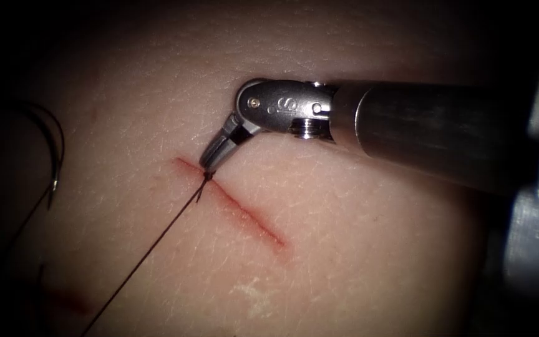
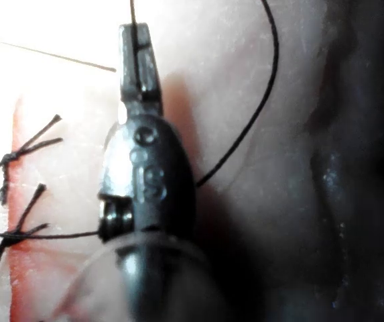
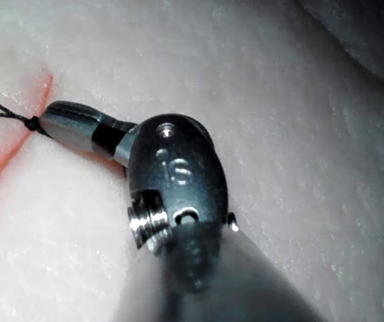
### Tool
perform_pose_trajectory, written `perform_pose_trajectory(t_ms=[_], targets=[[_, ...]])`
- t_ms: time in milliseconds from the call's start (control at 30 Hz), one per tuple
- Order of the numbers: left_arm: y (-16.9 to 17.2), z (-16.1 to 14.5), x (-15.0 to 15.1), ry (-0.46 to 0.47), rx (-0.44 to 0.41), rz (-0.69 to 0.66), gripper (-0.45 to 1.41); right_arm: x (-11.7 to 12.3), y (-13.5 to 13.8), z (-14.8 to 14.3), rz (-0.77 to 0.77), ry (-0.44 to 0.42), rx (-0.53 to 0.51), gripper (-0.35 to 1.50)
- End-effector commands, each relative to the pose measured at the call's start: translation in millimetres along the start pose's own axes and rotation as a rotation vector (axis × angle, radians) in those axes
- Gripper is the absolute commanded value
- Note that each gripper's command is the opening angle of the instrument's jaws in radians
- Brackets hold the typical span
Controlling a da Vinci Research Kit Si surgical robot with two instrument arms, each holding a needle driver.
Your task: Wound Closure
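Now right gripper (image 1: 210,165) closed on thread (image 1: 157,246).

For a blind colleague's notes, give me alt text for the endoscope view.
The right gripper, shut, holds the thread at a knot on the cut in the tissue. The curved needle lies free on the tissue, left of the cut.

Right tool (image 1: 210,163): brushed grey metal, satin sheen, bright highlights on wrist. Left tool (image 2: 138,50): same grey metal, bright highlights. Tissue (image 1: 357,249): pale, moist-looking, finely creased skin. Thread (image 1: 151,249): dark, matt, fibrous, frayed at cut ends (image 2: 17,157). Needle (image 1: 54,150): thin polished metal.
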Motion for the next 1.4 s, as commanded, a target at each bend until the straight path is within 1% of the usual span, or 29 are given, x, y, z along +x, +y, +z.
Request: perform_pose_trajectory(t_ms=[33,100,133,167,267,367,433,567,633,767,800,867,900,1000,1033,1067,1100,1133,1167,1200,1300,1400], targets=[[0.8,0.7,-0.6,-0.002,-0.006,-0.003,-0.45,-0.1,0.6,0.6,0.003,0.005,-0.004,-0.35],[0.8,0.8,-0.6,-0.013,-0.017,-0.003,-0.45,0.0,0.7,0.3,0.005,0.017,-0.012,-0.35],[0.8,0.7,-0.6,-0.01,-0.043,-0.003,-0.45,0.1,0.7,0.2,0.008,0.016,-0.017,-0.35],[0.9,0.6,-0.5,0.016,-0.104,-0.014,-0.45,0.1,0.7,0.1,0.011,0.016,-0.019,-0.35],[1.0,0.1,-0.3,0.081,-0.24,-0.031,-0.45,0.1,0.6,0.1,0.013,0.014,-0.02,-0.35],[1.2,0.2,0.0,0.072,-0.325,-0.023,-0.45,0.0,0.5,0.0,0.014,0.016,-0.023,-0.35],[1.4,0.3,0.2,0.081,-0.38,-0.032,-0.45,0.0,0.6,0.0,0.015,0.016,-0.024,-0.35],[1.6,0.9,0.5,0.116,-0.522,-0.04,-0.45,0.0,0.7,0.0,0.016,0.014,-0.029,-0.35],[1.5,1.3,0.5,0.117,-0.568,-0.034,-0.45,-0.1,0.7,0.0,0.018,0.013,-0.032,-0.35],[1.4,2.2,0.3,0.122,-0.617,-0.027,-0.45,-0.2,0.8,-0.2,0.022,0.009,-0.04,-0.35],[1.3,2.3,0.3,0.116,-0.604,-0.022,-0.45,-0.2,0.8,-0.2,0.023,0.008,-0.041,-0.35],[0.5,2.5,0.3,0.09,-0.55,-0.016,-0.45,-0.1,0.7,-0.1,0.025,0.013,-0.044,-0.35],[0.0,2.5,0.4,0.091,-0.523,-0.014,-0.45,0.0,0.6,-0.1,0.027,0.021,-0.048,-0.35],[-2.1,2.2,0.9,0.103,-0.402,0.01,-0.45,0.4,0.5,0.2,0.034,0.048,-0.06,-0.35],[-2.9,2.1,1.2,0.108,-0.365,0.018,-0.45,0.6,0.4,0.3,0.038,0.057,-0.069,-0.23],[-3.8,2.0,1.5,0.114,-0.332,0.037,-0.45,0.7,0.3,0.4,0.044,0.066,-0.077,0.09],[-4.9,1.9,1.9,0.114,-0.285,0.056,-0.45,1.0,0.2,0.4,0.053,0.074,-0.089,0.42],[-6.8,1.7,2.5,0.108,-0.215,0.087,-0.45,1.4,0.0,0.4,0.068,0.087,-0.105,0.94],[-8.1,1.7,2.9,0.108,-0.17,0.106,-0.45,1.8,-0.3,0.4,0.078,0.096,-0.114,1.08],[-9.0,1.6,3.2,0.113,-0.143,0.114,-0.45,2.1,-0.5,0.3,0.085,0.106,-0.122,1.13],[-11.5,1.4,3.9,0.102,-0.073,0.146,-0.45,3.4,-1.2,-0.6,0.112,0.168,-0.151,1.18],[-13.4,1.4,4.2,0.082,-0.032,0.157,-0.45,4.9,-1.6,-2.4,0.157,0.23,-0.211,1.28]])
